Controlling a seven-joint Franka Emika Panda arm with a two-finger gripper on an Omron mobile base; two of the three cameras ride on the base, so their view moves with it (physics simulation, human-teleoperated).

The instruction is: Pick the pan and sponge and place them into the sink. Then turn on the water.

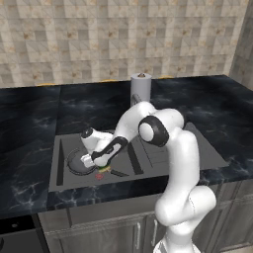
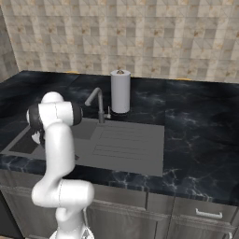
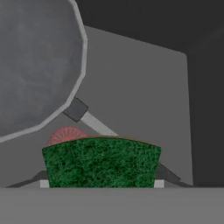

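We are looking down along our gripper [image 3: 101,186], whose jaws are clamping the sponge [image 3: 101,162] by its two long sides, the rough green face turned toward us and its long axis running out from between the jaws. The sponge is hanging low inside the sink [image 1: 62,180], just above the small red drain spot [image 3: 65,134], which is peeking out from behind its upper edge. Just beyond the drain spot the pan [image 3: 37,65] is lying flat on the matte grey basin floor, a round shallow dish with a faceted rim and a dull grey inside. Its long thin handle [image 3: 94,124] is running from the rim toward the sponge and passing beneath it, so the pan's long axis is pointing at our gripper. From the left base camera we are seeing the pan sitting in the left part of the basin, our hand just over it. Past the basin the ribbed drainboard [image 2: 123,142] is lying beside it, the grey angular faucet [image 2: 96,103] is rising at the sink's back edge, and a pale upright cylinder [image 2: 120,91] is standing behind the faucet on the dark marbled counter [image 2: 196,130].
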